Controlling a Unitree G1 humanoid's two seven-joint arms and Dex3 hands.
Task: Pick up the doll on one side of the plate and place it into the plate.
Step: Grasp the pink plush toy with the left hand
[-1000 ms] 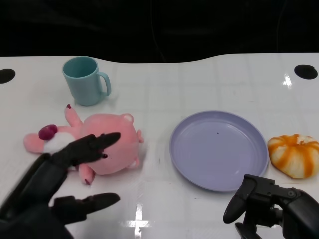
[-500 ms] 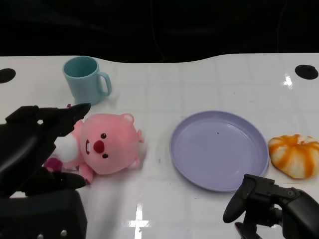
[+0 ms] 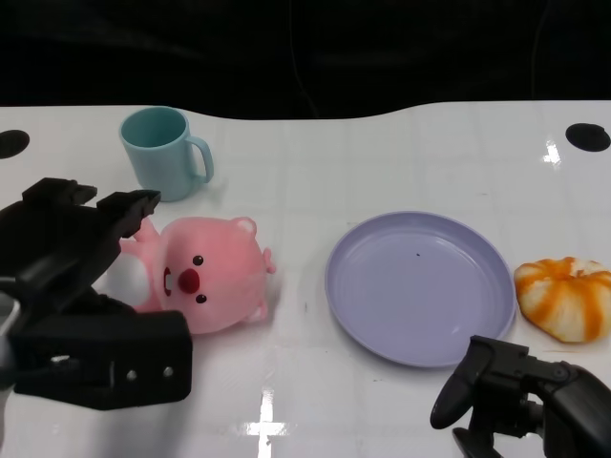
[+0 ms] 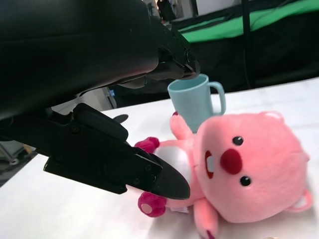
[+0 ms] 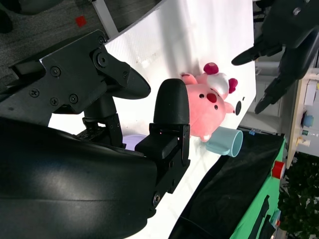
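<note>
Doll (image 3: 208, 275): pink plush, lying on table (image 3: 382, 153) left of plate (image 3: 417, 286). Left hand (image 3: 67, 258) spread wide above and beside it, empty; close gently on the soft torso before lifting.

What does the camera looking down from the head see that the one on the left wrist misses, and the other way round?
Of the two, only the head view shows the purple plate, the orange-and-white pumpkin toy beside it, and the right hand low at the table's near edge.

Of the two, only the left wrist view shows a green backdrop beyond the table.

Both show the pink doll lying on the white table, the teal mug behind it, and the left hand with its fingers spread beside the doll.
</note>
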